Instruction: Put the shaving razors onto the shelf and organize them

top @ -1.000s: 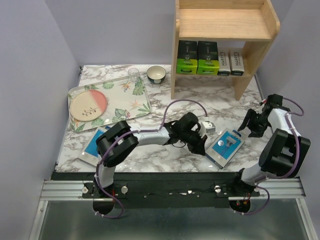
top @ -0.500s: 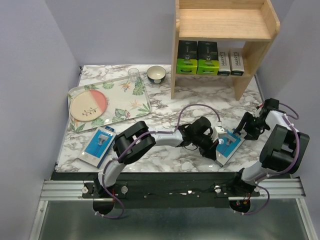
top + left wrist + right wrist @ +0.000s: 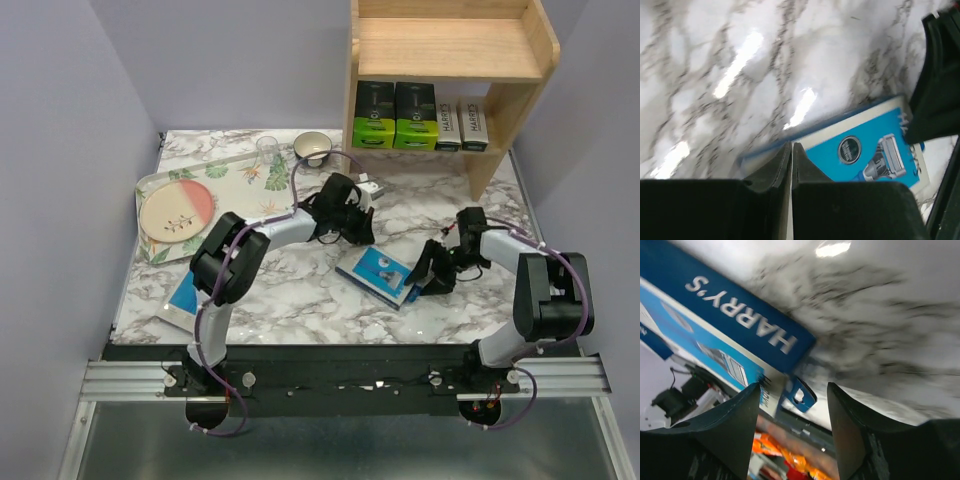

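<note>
Far to the left of both grippers we see the left blue pack [image 3: 182,298] lying flat on the table [image 3: 300,290], partly hidden under the left arm. The left gripper [image 3: 792,147] has its jaws pressed together with nothing between them. The middle blue pack [image 3: 378,271] lies flat just beyond its tips, towards the right. The right gripper [image 3: 794,387] has its jaws apart, and that pack's hang-tab end sits in the gap; we cannot tell whether they touch it. Beyond both grippers, the shelf [image 3: 455,45] holds two black-and-green boxes [image 3: 395,115] and two white boxes [image 3: 460,122] on its lower tier.
</note>
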You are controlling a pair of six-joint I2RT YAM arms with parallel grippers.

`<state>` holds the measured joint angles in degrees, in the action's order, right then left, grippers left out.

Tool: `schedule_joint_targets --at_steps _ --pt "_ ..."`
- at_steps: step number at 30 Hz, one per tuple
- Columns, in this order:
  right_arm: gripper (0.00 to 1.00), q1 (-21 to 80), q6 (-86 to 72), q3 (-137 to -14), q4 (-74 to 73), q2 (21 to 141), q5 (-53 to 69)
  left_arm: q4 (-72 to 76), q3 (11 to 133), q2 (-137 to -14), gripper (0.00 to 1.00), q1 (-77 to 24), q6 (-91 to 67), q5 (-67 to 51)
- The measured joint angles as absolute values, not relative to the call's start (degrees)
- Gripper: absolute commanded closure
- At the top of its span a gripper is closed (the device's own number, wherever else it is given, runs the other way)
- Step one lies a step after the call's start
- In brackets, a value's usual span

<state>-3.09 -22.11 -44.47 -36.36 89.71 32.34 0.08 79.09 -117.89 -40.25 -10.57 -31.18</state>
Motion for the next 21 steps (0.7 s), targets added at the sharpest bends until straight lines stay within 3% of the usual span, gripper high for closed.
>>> schedule_joint_targets --at_steps 7,12,15,21 --pt "0.35 1.9 -23.3 -49.0 -40.4 90.2 34.3 -7.9 69.5 -102.0 0.42 -36.8 -12.0 -24.3" --pt "0.31 1.8 -19.0 -53.7 -39.3 85.9 33.3 -10.3 60.4 -84.9 0.28 -36.6 -19.0 -19.0" --pt "0.30 1.8 -17.0 -54.0 -37.3 84.6 33.3 -7.6 53.7 -81.0 0.01 -36.1 -24.7 -19.0" --pt "0.25 2.1 -15.2 -50.4 -31.0 86.4 34.4 -1.2 43.9 -87.7 0.02 -34.0 -36.7 -22.3"
